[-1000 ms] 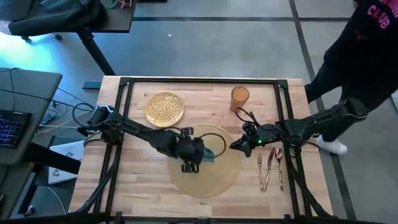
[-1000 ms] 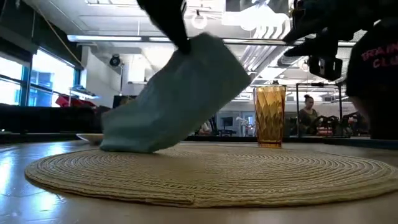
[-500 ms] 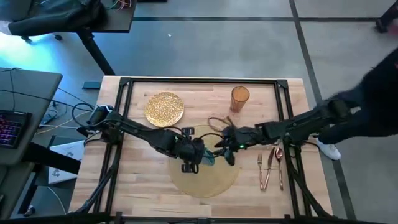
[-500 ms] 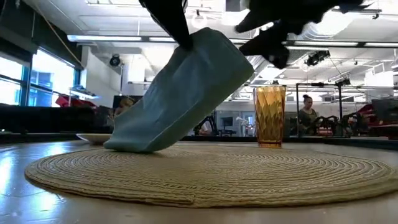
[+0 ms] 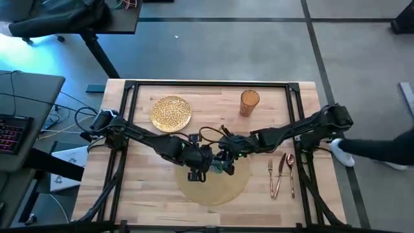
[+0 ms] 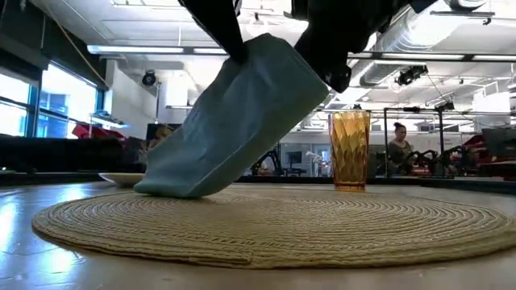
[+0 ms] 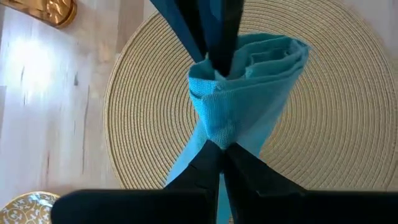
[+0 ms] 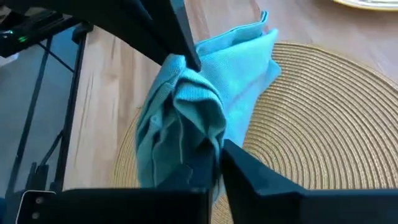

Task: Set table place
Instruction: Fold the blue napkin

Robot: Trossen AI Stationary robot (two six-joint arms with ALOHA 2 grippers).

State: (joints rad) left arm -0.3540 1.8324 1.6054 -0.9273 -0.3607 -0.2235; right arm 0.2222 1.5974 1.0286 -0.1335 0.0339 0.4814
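Left pincer pinches the top of the teal napkin; the cloth hangs below it, lower end touching the placemat. Right pincer meets the napkin from the opposite side, gripping it between both fingers. Tumbler stands beyond.

On my desk the placemat lies near the middle, the napkin resting on it, pinched up between my arms. The plate sits behind-left, the tumbler behind-right, and the fork, knife and spoon lie to the right.
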